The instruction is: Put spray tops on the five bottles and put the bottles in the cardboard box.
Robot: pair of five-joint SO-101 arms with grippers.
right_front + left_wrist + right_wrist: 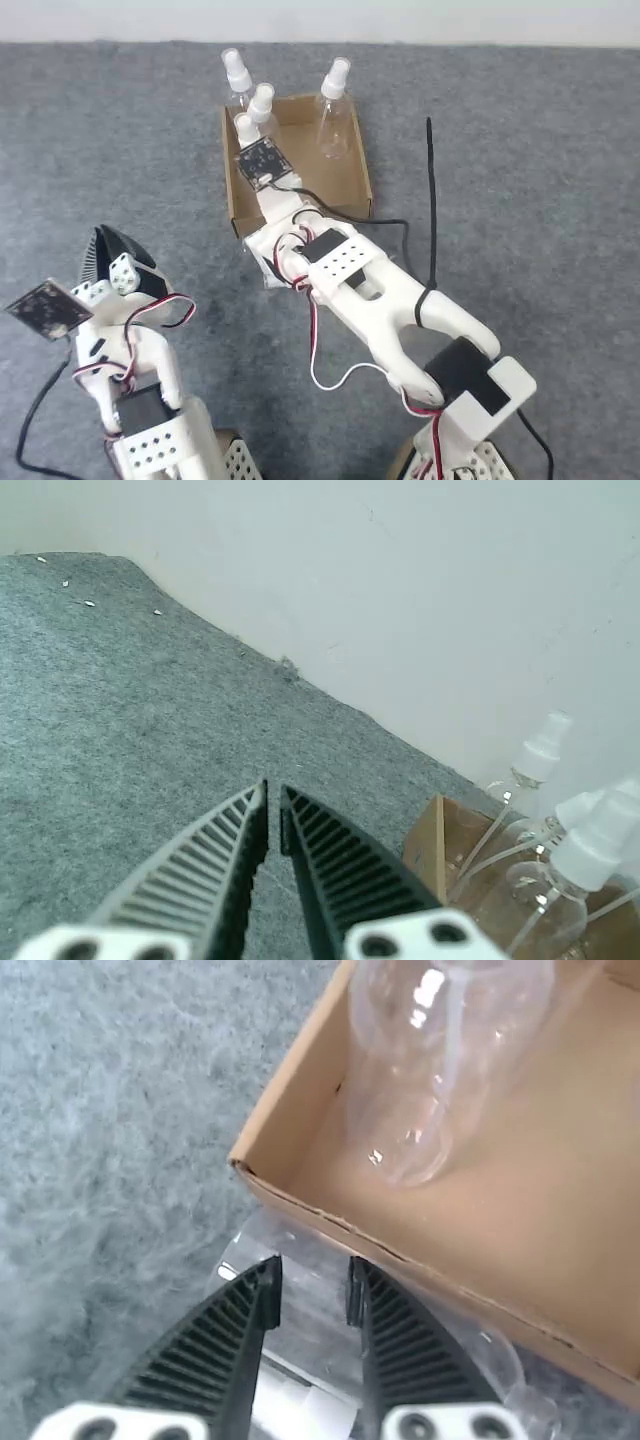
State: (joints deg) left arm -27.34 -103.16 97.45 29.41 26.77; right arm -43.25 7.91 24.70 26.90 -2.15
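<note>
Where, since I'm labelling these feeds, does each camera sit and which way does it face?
High view: fixed above, looking down on the grey mat, cardboard box and bottles; both arms show.
Left wrist view: on the left arm, facing across the mat toward the wall; the shut left pincer shows.
Right wrist view: on the right arm, looking down at the box's corner; the right pincer shows.
Shared: all three see the box.

Bright, soft, even; weak shadows; white glints on clear round plastic bottle (420,1090) beyond black ribbed right gripper (312,1270).
</note>
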